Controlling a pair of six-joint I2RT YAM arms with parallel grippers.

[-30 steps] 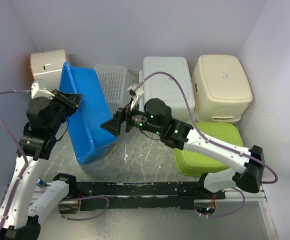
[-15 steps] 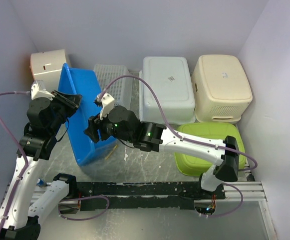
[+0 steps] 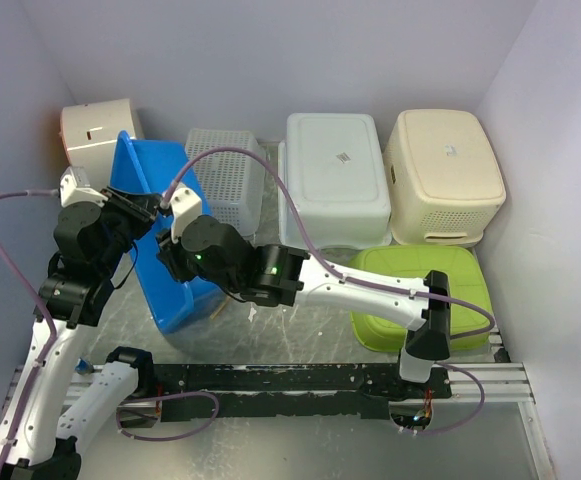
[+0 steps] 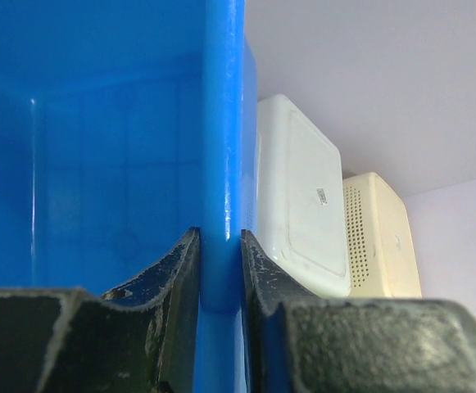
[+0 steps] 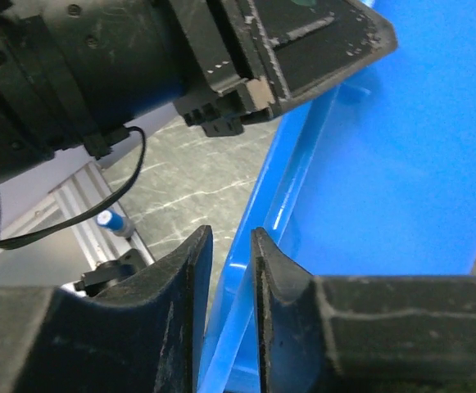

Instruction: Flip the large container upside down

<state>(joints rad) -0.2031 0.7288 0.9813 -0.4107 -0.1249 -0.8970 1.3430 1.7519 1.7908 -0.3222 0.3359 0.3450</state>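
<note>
The large container (image 3: 182, 168) is a blue plastic tub standing tipped on its side at the left of the table, its open face toward the left arm. My left gripper (image 3: 146, 207) is shut on its upper rim; in the left wrist view the blue rim (image 4: 224, 147) fills the gap between the fingers of that gripper (image 4: 219, 270). My right gripper (image 3: 170, 262) reaches across to the same tub. In the right wrist view the blue tub (image 5: 401, 164) has its rim edge between the still open jaws of the right gripper (image 5: 231, 254).
Along the back wall stand a cream box (image 3: 98, 130), a white perforated basket (image 3: 228, 175), an upturned white tub (image 3: 335, 175) and a cream basket (image 3: 442, 170). A green tub (image 3: 415, 295) lies under the right arm. The left arm's wrist (image 5: 74, 74) is close beside the right gripper.
The right arm swung left from the table's middle to the blue tub and its jaws narrowed around the rim. The tub now stands steeper. The left grip has not changed.
</note>
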